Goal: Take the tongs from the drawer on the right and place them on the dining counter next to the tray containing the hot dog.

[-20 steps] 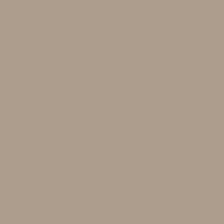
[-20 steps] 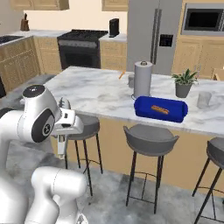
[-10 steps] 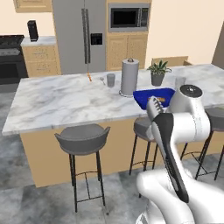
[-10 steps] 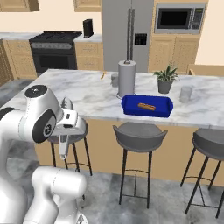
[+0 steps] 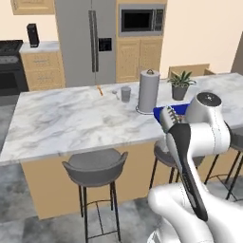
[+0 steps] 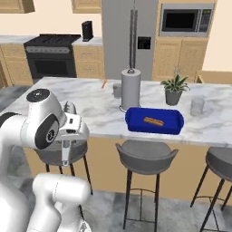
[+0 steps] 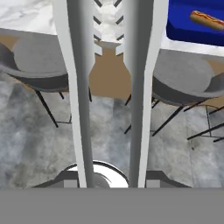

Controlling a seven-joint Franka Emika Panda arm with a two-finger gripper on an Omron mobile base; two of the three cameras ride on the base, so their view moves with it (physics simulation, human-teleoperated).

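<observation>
The tongs (image 7: 83, 87) are two long grey metal arms with ridged ends. They run up the middle of the hand view, and my gripper (image 7: 111, 179) is shut on their lower part. In the right base view the gripper (image 6: 67, 144) hangs low in front of the dining counter (image 6: 99, 108), with the tongs (image 6: 65, 156) pointing up. The blue tray (image 6: 133, 122) holds the hot dog (image 6: 154, 121) and sits on the counter to the right of the paper-towel roll. The tray (image 7: 188, 30) and hot dog (image 7: 206, 19) also show at the hand view's top right. The drawer is open beyond the counter.
Grey stools (image 6: 145, 156) (image 5: 95, 166) stand along the counter's near side. A paper-towel roll (image 6: 130, 89), a potted plant (image 6: 173, 89) and a cup (image 6: 197, 106) are on the marble. The fridge (image 5: 90, 42), microwave and stove line the back wall.
The whole picture has shifted as the base moved; the left base view went from a blank tan surface to the counter. The tongs remain gripped as before.
</observation>
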